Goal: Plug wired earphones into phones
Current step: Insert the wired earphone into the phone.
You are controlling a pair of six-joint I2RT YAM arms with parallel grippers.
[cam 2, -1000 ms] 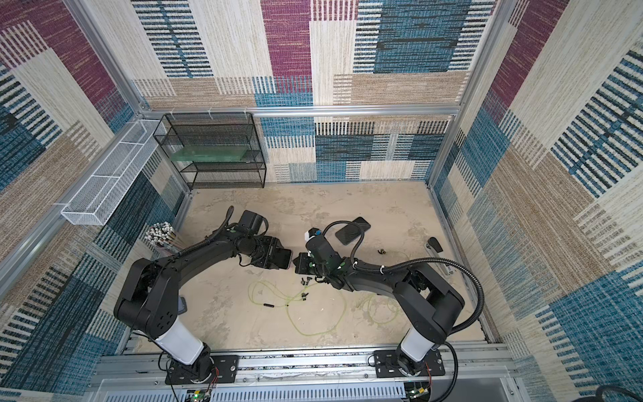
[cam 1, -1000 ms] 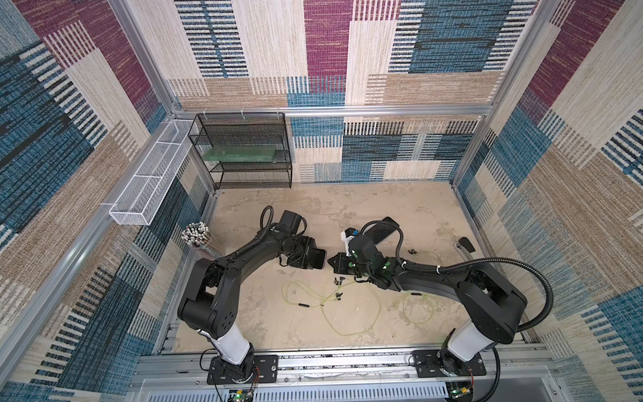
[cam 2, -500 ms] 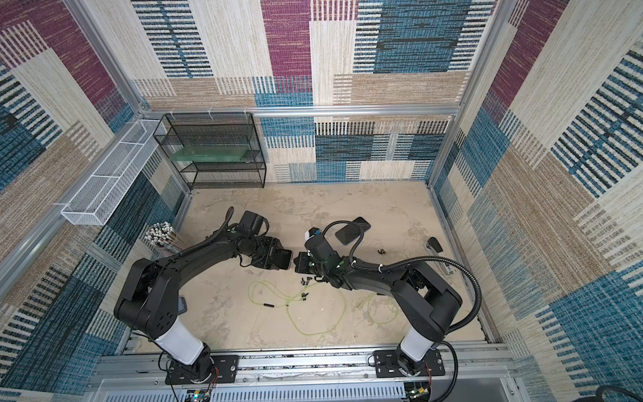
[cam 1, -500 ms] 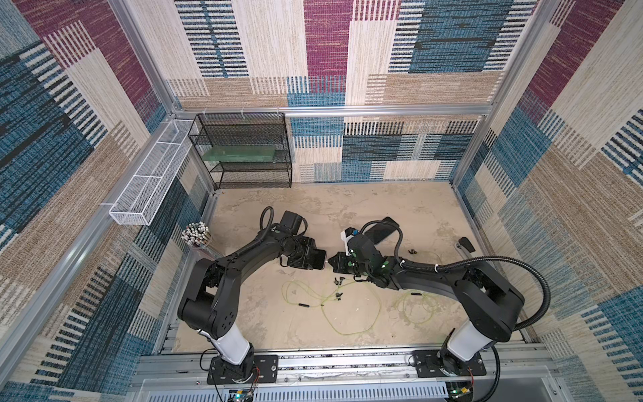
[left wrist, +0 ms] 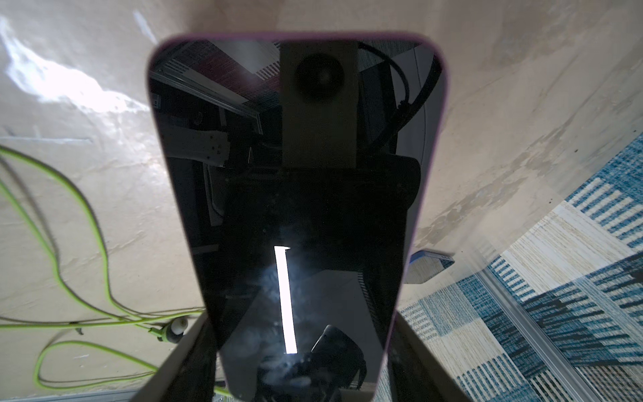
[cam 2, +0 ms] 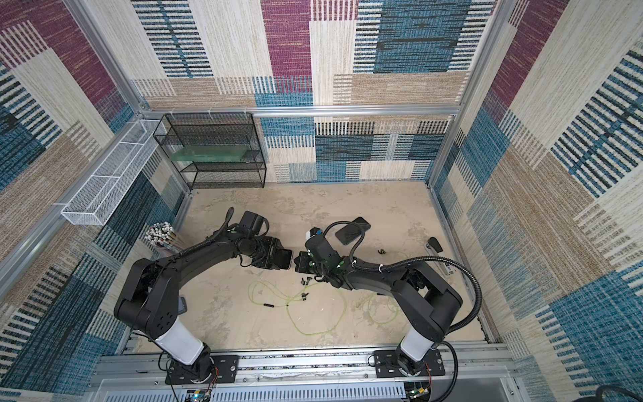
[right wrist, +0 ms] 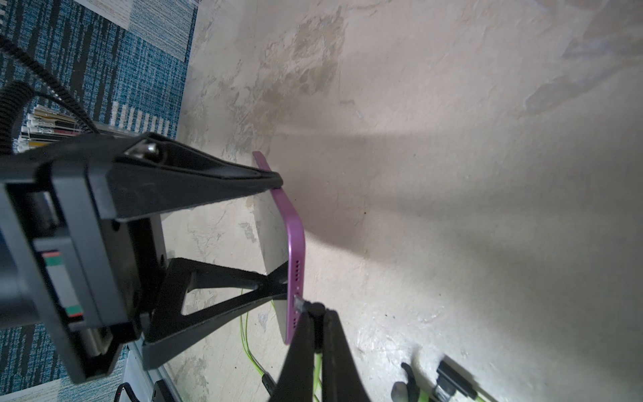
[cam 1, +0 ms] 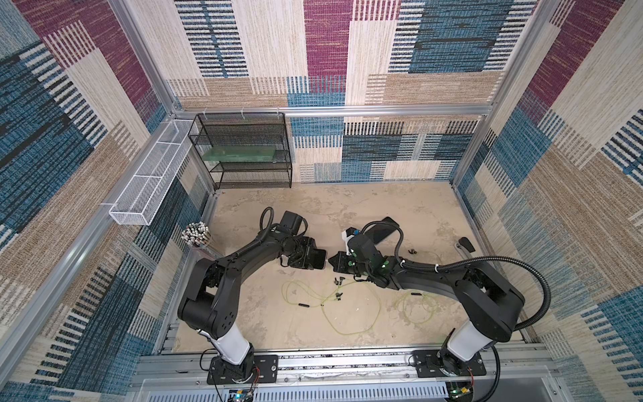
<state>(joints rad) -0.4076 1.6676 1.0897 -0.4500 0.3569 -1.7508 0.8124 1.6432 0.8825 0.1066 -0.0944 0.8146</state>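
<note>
At phone (right wrist: 295,243) edge, plug (right wrist: 311,307) in right pincer (right wrist: 317,318)

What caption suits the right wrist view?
Right gripper holds an earphone plug at the port of the purple phone, clamped by the left gripper.

My left end effector (cam 1: 309,259) holds a phone (left wrist: 295,209) by its two long sides over the middle of the surface (cam 1: 348,209). My right end effector (right wrist: 315,313), just to its right, pinches a plug (right wrist: 301,304) that touches the phone's end edge. A second phone (cam 1: 381,231) lies flat behind my right end effector, while one earphone set (cam 1: 322,305) lies looped in front of both end effectors, and another earphone set (cam 1: 412,294) lies further right. A rack (cam 1: 243,153) stands in the back left corner, a basket (cam 1: 146,181) hangs on the left wall, and a cup of pens (cam 1: 195,235) sits at the left edge.
</note>
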